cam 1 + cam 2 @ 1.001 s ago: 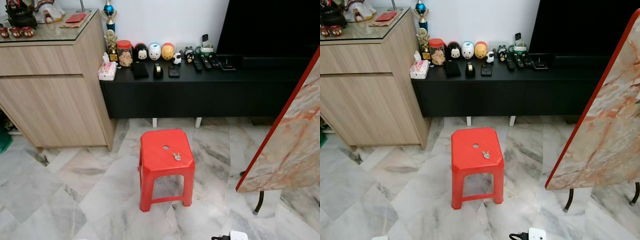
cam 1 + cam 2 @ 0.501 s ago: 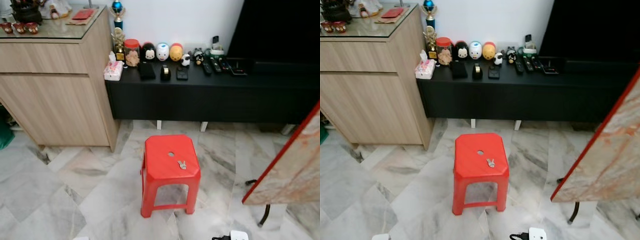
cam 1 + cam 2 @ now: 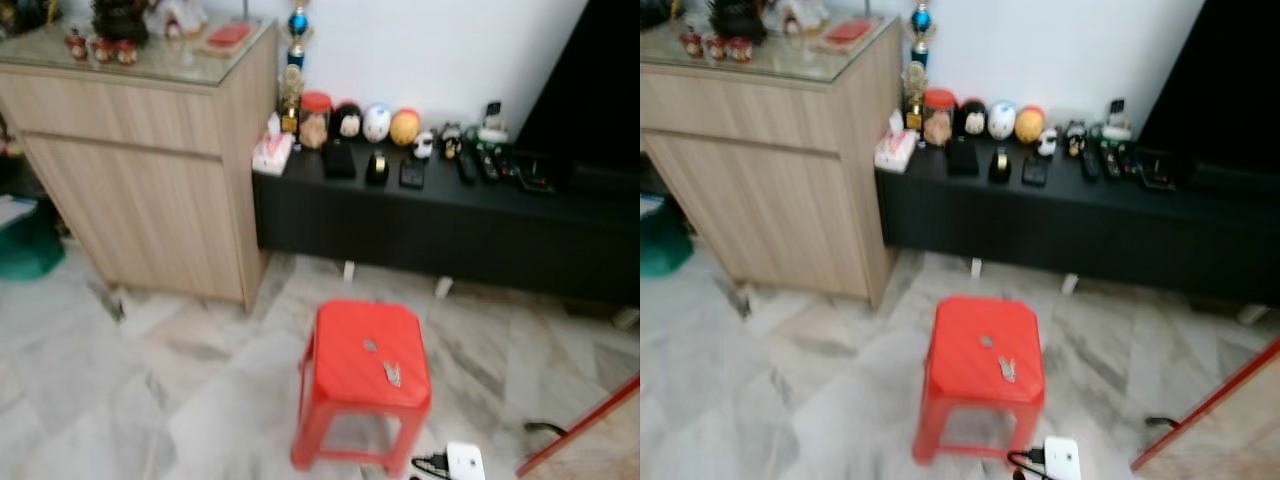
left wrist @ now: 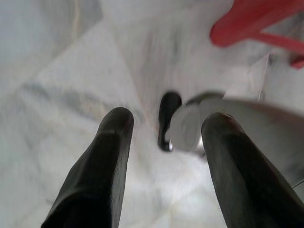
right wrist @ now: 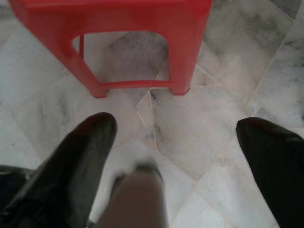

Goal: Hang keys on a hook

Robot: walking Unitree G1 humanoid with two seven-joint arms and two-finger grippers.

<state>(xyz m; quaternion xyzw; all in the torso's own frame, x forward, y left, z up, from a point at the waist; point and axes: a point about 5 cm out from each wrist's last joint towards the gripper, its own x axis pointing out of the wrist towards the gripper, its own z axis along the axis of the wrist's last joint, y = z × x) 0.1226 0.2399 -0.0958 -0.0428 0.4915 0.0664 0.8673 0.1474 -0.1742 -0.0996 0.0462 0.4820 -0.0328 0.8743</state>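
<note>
A small bunch of silver keys (image 3: 392, 374) lies on top of a red plastic stool (image 3: 350, 335), just right of the hole in its seat. The stool stands on the marble floor in front of me. In the left wrist view my left gripper (image 4: 166, 121) hangs over the marble floor, open, with nothing between its black fingers (image 4: 102, 161). In the right wrist view my right gripper (image 5: 176, 123) is open wide and low above the floor, with the stool's legs (image 5: 90, 71) a short way beyond its fingertips.
A wooden cabinet (image 3: 150, 180) stands at the left, a low black console (image 3: 450, 215) with figurines and remotes along the wall. The white camera housing on my right gripper shows right of the stool. A red-edged board (image 3: 585, 430) leans at lower right.
The whole picture has shifted and blurred, so the camera has moved: the stool now sits lower and further right in view, and more of the cabinet shows. The keys lie as before.
</note>
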